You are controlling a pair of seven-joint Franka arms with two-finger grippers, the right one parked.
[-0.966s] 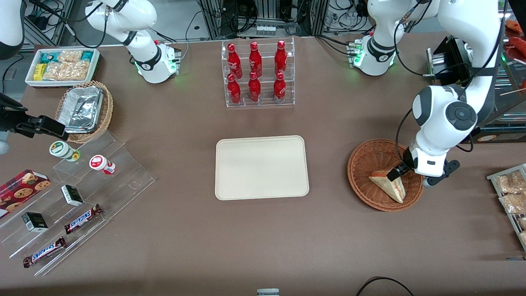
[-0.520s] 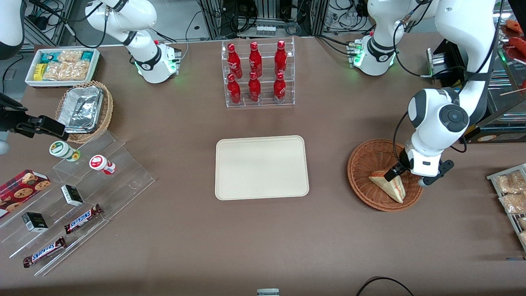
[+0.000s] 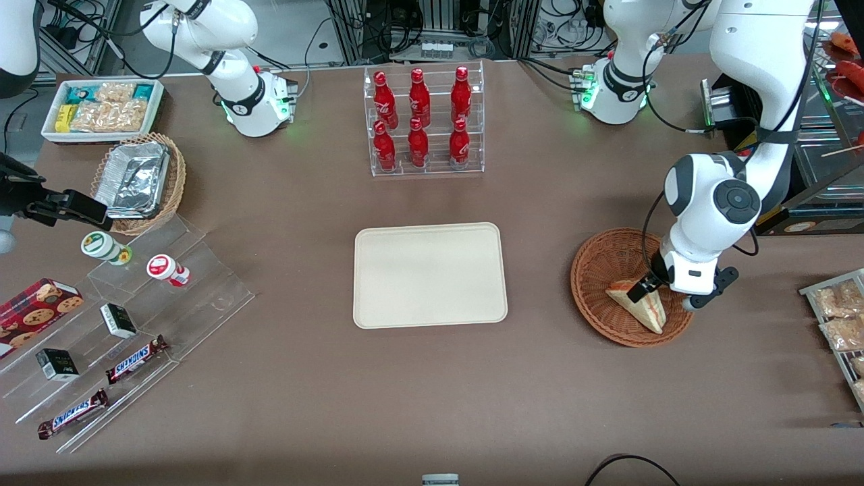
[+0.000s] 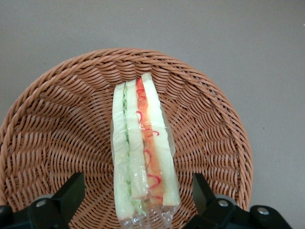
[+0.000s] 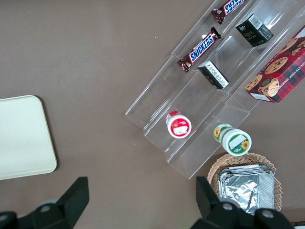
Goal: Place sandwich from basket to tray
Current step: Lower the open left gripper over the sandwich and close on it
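Slowly the working arm has come down a little, so its claw [image 3: 640, 290] now hangs right over the sandwich [image 3: 638, 306]. Its two fingers [image 4: 66, 198] are spread apart, one on each side of the sandwich, not squeezing yet. The sandwich lies in the basket [image 3: 597, 270], at the right. The tray [image 3: 430, 275] waits mid-bench. Next, I think, comes the grab.

**Room around the sandwich**

The gripper [image 4: 138, 202] hangs over the basket [image 3: 597, 266] with its fingers [image 4: 69, 193] wide apart, one on each side of the sandwich [image 4: 143, 152]. Bare counter [image 3: 540, 283] lies between basket and tray [image 3: 430, 275]. The bottle rack [image 3: 425, 121] stands farther from the camera, well apart.
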